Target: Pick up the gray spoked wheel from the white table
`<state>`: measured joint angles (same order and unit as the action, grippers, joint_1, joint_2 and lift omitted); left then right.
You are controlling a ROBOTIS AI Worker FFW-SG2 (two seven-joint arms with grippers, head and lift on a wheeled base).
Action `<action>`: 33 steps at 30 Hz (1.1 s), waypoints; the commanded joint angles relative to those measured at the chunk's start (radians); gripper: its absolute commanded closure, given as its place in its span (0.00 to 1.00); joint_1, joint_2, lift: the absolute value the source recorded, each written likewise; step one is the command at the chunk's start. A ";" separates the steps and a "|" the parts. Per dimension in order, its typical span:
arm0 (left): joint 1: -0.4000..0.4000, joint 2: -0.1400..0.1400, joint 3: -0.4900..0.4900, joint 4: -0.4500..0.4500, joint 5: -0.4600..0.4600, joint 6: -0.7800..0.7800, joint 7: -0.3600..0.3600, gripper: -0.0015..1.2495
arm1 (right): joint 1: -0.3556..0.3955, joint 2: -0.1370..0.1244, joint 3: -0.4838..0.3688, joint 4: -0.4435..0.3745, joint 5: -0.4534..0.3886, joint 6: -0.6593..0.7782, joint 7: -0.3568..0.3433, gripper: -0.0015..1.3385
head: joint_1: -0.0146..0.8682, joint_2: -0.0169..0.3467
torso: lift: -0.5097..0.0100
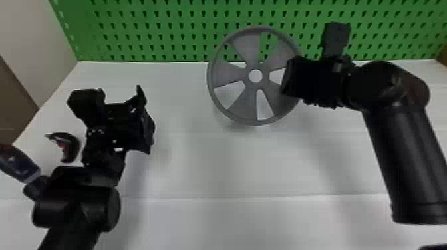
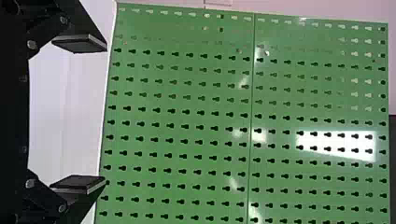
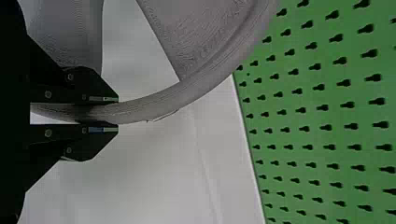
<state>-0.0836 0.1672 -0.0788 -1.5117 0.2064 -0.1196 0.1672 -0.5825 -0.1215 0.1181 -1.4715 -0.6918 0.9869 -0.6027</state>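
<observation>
Noting the wheel's side first: the gray spoked wheel (image 1: 246, 101) lies to the left of the right gripper (image 3: 116, 114), which has it pinched by the rim at the wheel's right edge. Rim passes between the two fingers; hub and nearly all the spokes sit out left of the grip. Round piece, so no long axis to follow; its broad face is turned toward the head, toward the far side of the white table (image 1: 199, 159), and overlaps the green pegboard (image 1: 166, 33) in the head view. Shadow below its near edge; whether that edge touches, cannot tell. Left gripper (image 2: 105, 113) parked over the table's left side, fingers spread, nothing between them, well apart from the wheel. Right arm the nearer, and the one to lift. Judgement: bulk off to the left may make the wheel sag or twist; raise slowly, grip firm.
</observation>
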 commanded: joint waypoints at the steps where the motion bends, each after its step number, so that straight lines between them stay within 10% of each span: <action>1: 0.001 0.000 0.004 -0.002 0.004 0.000 0.000 0.21 | 0.081 -0.001 0.023 -0.053 0.199 -0.136 0.146 0.90 | 0.93 0.17 | 0.79; 9: 0.001 0.000 0.005 -0.004 0.008 0.002 0.000 0.21 | 0.205 0.019 0.037 -0.084 0.410 -0.458 0.339 0.84 | 0.93 0.17 | 0.79; 33: -0.018 -0.002 -0.024 -0.004 0.033 0.017 0.000 0.21 | 0.385 0.054 0.037 -0.122 0.575 -0.873 0.419 0.85 | 0.93 0.17 | 0.79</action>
<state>-0.0973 0.1657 -0.0958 -1.5156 0.2312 -0.1147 0.1672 -0.2229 -0.0731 0.1531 -1.5967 -0.1345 0.1757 -0.1839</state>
